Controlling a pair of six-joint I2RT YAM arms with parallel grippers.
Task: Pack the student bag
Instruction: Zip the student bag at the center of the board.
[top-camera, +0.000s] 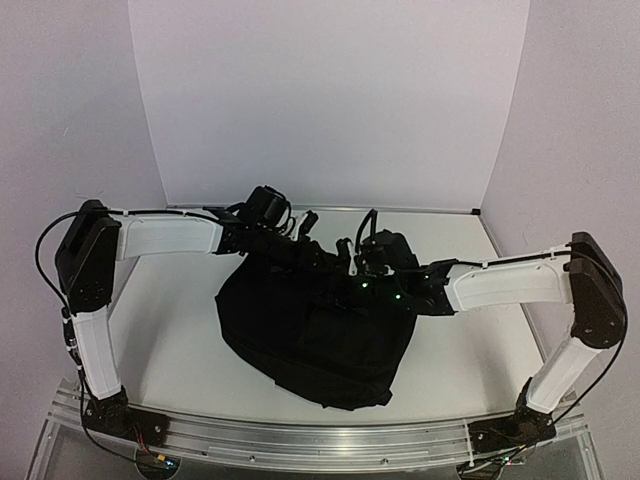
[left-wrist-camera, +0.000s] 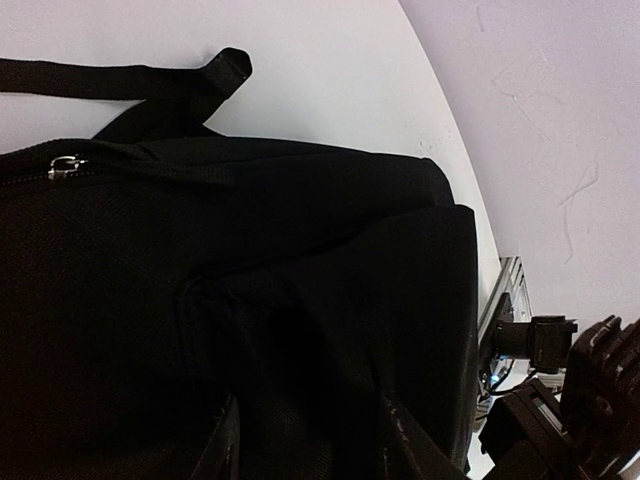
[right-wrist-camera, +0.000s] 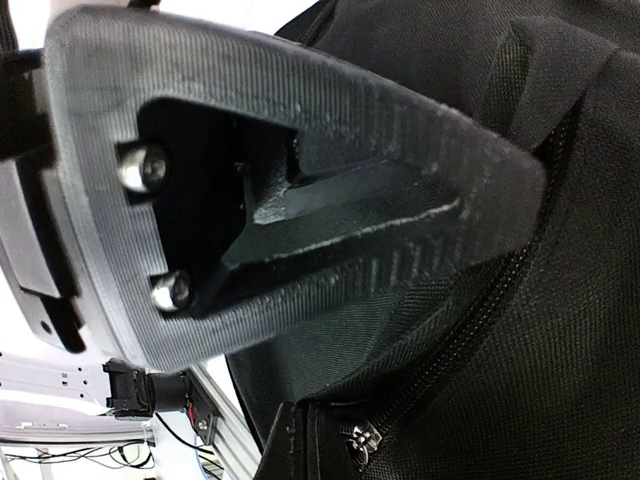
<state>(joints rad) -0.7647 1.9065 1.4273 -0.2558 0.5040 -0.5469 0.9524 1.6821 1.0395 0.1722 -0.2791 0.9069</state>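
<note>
The student bag (top-camera: 312, 330), a large black fabric backpack, lies flat in the middle of the white table (top-camera: 180, 330). My left gripper (top-camera: 303, 250) sits at its far top edge. In the left wrist view the bag (left-wrist-camera: 250, 260) fills the lower left of the frame. The left gripper (left-wrist-camera: 312, 445) has a raised fold of its fabric between the fingers (left-wrist-camera: 400, 445), which are partly closed. A zipper pull (left-wrist-camera: 65, 165) and a strap (left-wrist-camera: 120, 80) show above. My right gripper (top-camera: 363, 262) is at the bag's far right top. It (right-wrist-camera: 400, 340) pinches the bag's edge (right-wrist-camera: 560, 330) next to a zipper pull (right-wrist-camera: 363, 442).
White walls stand close behind and on both sides of the table. The aluminium rail (top-camera: 300, 435) with the arm bases runs along the near edge. The right arm's base (left-wrist-camera: 560, 400) shows at the lower right of the left wrist view.
</note>
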